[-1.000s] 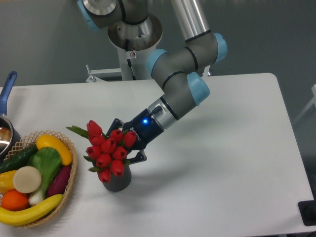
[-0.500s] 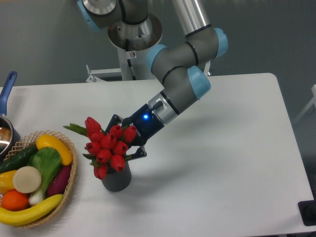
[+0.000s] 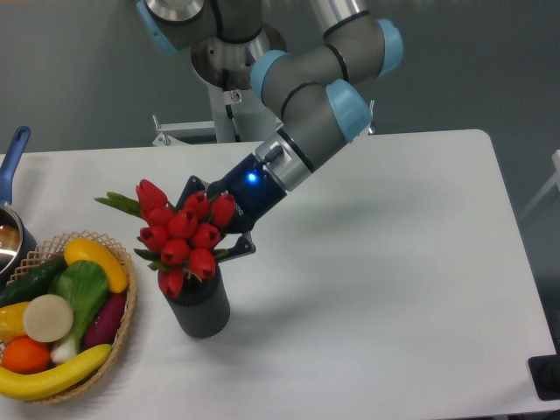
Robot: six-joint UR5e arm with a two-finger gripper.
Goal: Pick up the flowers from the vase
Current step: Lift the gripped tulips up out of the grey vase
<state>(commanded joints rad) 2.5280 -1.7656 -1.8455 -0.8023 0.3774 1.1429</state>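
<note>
While the vase stands on the white surface nearest the camera, just at 3 o'clock of the wicker basket, the flowers sit right above its mouth, tilted toward 10 o'clock, stems hidden behind the buds, so whether they are clear of the rim I cannot tell. Behind them, at 2 o'clock, the end effector looks pinched on the bunch below the buds; the contact is partly hidden. Judgement: lift along the stem axis, slow, firm pinch, so the stems do not drag and tip the vase. The arm base stands farthest back.
</note>
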